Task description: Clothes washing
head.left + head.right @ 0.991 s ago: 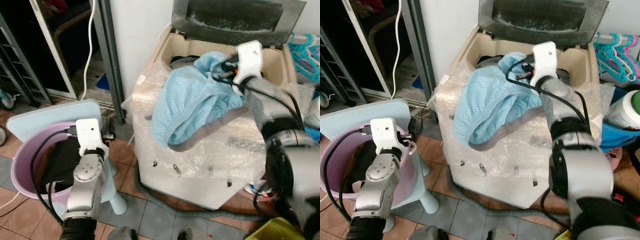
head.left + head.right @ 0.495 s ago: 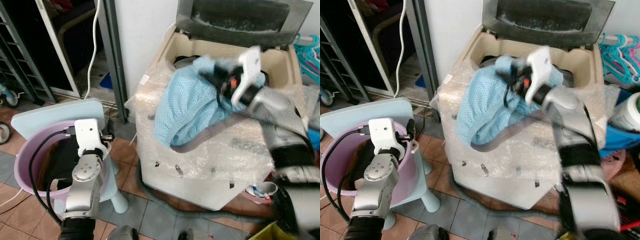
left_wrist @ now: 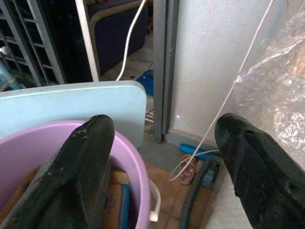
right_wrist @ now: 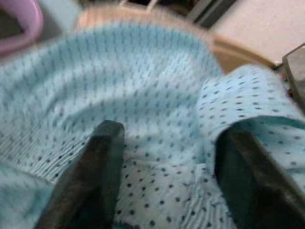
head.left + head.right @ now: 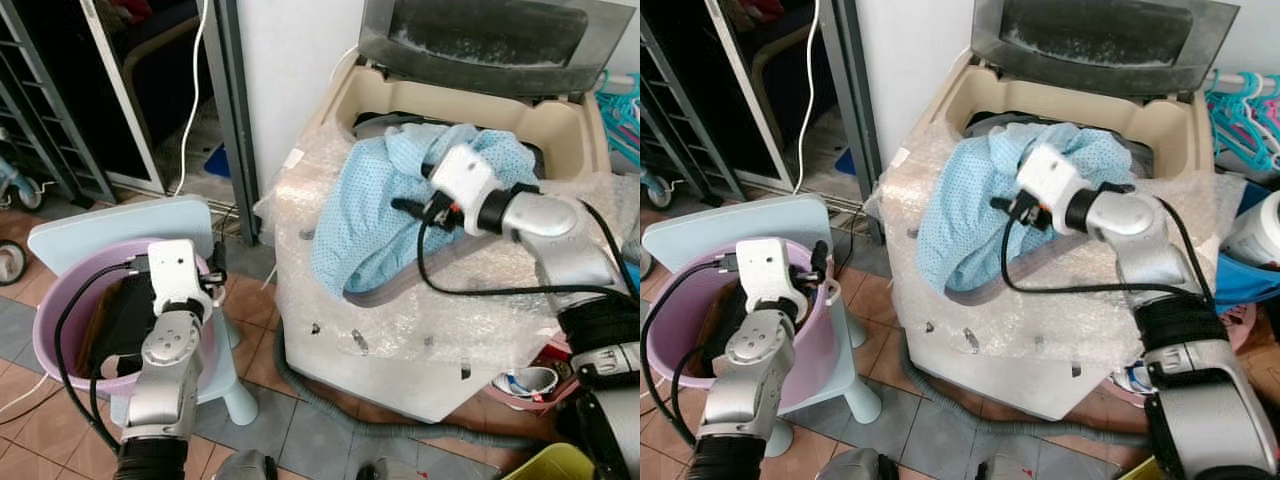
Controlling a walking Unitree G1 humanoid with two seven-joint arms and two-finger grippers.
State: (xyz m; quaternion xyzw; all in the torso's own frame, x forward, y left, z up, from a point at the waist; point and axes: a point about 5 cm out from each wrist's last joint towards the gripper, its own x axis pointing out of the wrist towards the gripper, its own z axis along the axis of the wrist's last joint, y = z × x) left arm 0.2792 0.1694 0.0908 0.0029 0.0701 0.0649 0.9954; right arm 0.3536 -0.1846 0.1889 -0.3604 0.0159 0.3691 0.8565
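A light blue dotted garment (image 5: pixel 365 215) hangs from the tub of the washing machine (image 5: pixel 400 350) over its bubble-wrapped front. My right gripper (image 5: pixel 408 208) is low over the garment's middle and points toward its left side. In the right wrist view its fingers (image 4: pixel 102 157) stand wide apart, open, with the dotted cloth (image 4: pixel 162 105) just beyond them and nothing held. My left gripper (image 3: pixel 162 138) is open above the rim of the pink bucket (image 5: pixel 60 310), which holds cardboard and something black.
The bucket sits on a light blue stool (image 5: pixel 120 220). The washer's lid (image 5: pixel 480 35) stands raised at the back. A grey hose (image 5: pixel 330 415) lies on the tiled floor in front. Hangers (image 5: pixel 622 110) and a white bottle (image 5: pixel 1252 230) are to the right; a metal door frame (image 5: pixel 230 100) is to the left.
My right arm has swung from above the tub down and to the left, so the gripper now sits over the garment's draped part. The left arm has stayed put.
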